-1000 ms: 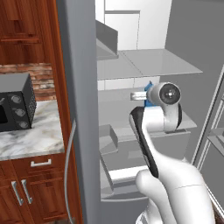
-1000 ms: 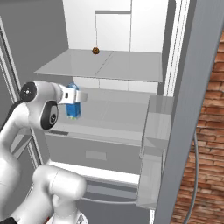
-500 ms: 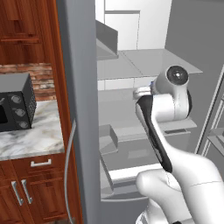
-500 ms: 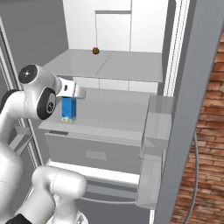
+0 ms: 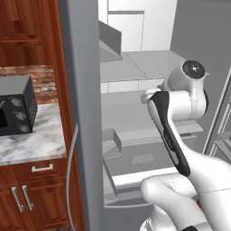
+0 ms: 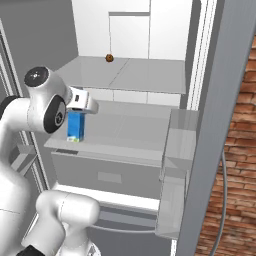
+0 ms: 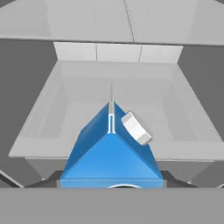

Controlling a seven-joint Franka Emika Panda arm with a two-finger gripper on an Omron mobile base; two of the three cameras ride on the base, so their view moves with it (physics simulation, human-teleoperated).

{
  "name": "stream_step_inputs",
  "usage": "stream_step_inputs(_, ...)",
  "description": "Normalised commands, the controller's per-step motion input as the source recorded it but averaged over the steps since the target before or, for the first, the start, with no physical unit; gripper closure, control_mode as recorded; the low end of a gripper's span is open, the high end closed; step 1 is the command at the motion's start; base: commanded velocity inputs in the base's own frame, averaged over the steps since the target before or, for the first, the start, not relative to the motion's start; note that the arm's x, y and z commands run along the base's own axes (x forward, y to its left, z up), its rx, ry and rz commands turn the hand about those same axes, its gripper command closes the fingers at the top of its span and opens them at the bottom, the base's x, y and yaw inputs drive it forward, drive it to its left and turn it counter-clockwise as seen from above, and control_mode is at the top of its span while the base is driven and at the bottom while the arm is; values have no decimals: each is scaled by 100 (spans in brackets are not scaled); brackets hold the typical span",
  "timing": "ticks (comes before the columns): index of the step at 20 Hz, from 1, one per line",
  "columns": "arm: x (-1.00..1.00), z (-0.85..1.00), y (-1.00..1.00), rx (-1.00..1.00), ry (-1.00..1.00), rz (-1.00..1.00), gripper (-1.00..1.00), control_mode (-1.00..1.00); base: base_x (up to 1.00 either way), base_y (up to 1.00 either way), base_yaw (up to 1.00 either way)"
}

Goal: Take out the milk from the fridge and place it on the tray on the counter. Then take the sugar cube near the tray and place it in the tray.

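Inside the open fridge (image 6: 125, 75), my pincer (image 6: 82, 102) is clamped on the milk (image 6: 75, 125), a slim blue carton that hangs upright beneath my hand, in front of the pale grey middle shelf (image 6: 130, 125). From my hand's own camera the milk (image 7: 111, 153) shows its gabled top and a white screw cap on one slope, with my dark fingertips (image 7: 52, 178) pressed against its lower sides and a pale grey drawer (image 7: 118, 109) beyond. A small brown round thing (image 6: 108, 58) sits far back on the upper shelf. To the left of the fridge's grey wall and its long curved handle (image 5: 71, 176), the white marble counter (image 5: 31, 137) carries a dark toaster oven (image 5: 16, 106) over reddish-brown cabinets (image 5: 31, 194). My white arm (image 5: 180, 108) reaches in from below.
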Motion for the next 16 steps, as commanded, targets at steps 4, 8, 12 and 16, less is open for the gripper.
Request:
stream_step_inputs(4,-55,0,0,0,-13,0,100,-100,0,0,0)
stream_step_inputs(8,-67,0,0,0,-11,1,100,-100,0,0,0)
stream_step_inputs(12,-72,0,0,0,-11,0,100,-100,0,0,0)
stream_step_inputs(16,-33,6,0,0,-6,0,100,100,-18,2,0)
